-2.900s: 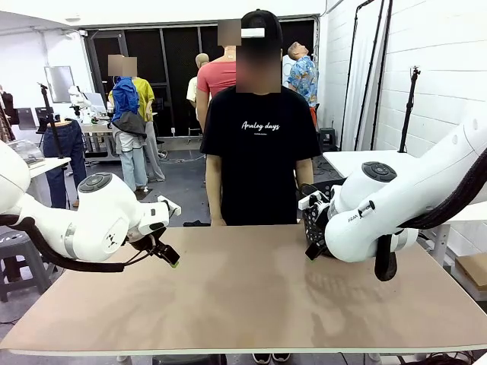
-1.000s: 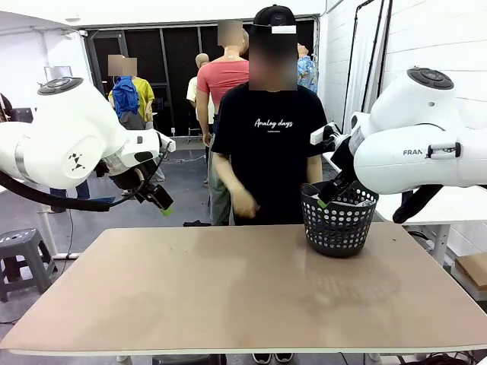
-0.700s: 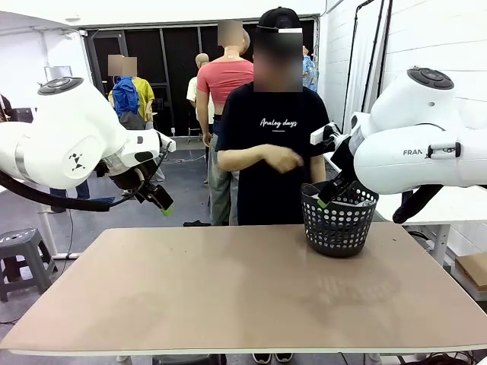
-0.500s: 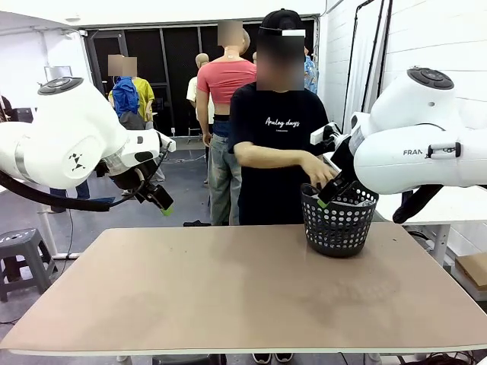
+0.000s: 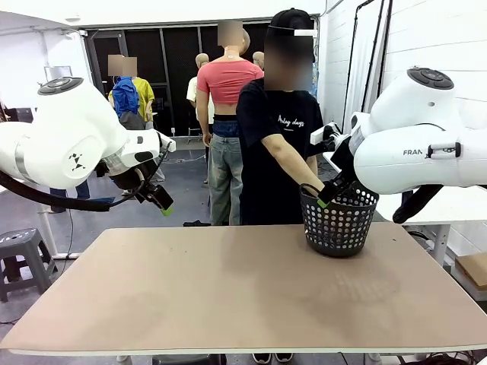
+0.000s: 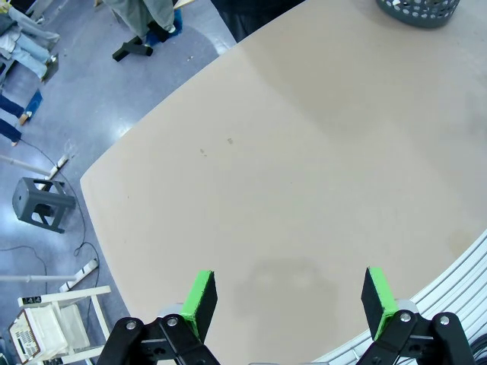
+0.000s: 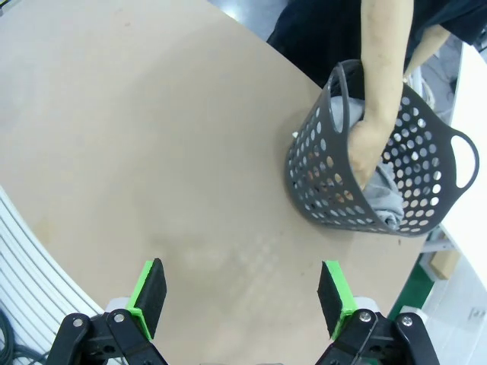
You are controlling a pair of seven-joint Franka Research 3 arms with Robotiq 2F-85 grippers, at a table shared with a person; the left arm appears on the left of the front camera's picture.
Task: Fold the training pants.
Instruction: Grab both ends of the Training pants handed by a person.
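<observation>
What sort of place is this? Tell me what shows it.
Probably a robotics lab or workshop: a white left arm and right arm flank a table, a person reaches into a black basket on it, cables trail over the floor.

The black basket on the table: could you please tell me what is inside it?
The person's hand reaches into the basket, down to bunched light grey cloth, apparently the training pants. The basket's wall and the hand cover most of the cloth.

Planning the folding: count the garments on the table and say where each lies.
1: light grey soft jersey training pants, bunched inside the black perforated plastic basket on the table's far right side, the person's hand down in it too. More could be hidden underneath.
</observation>
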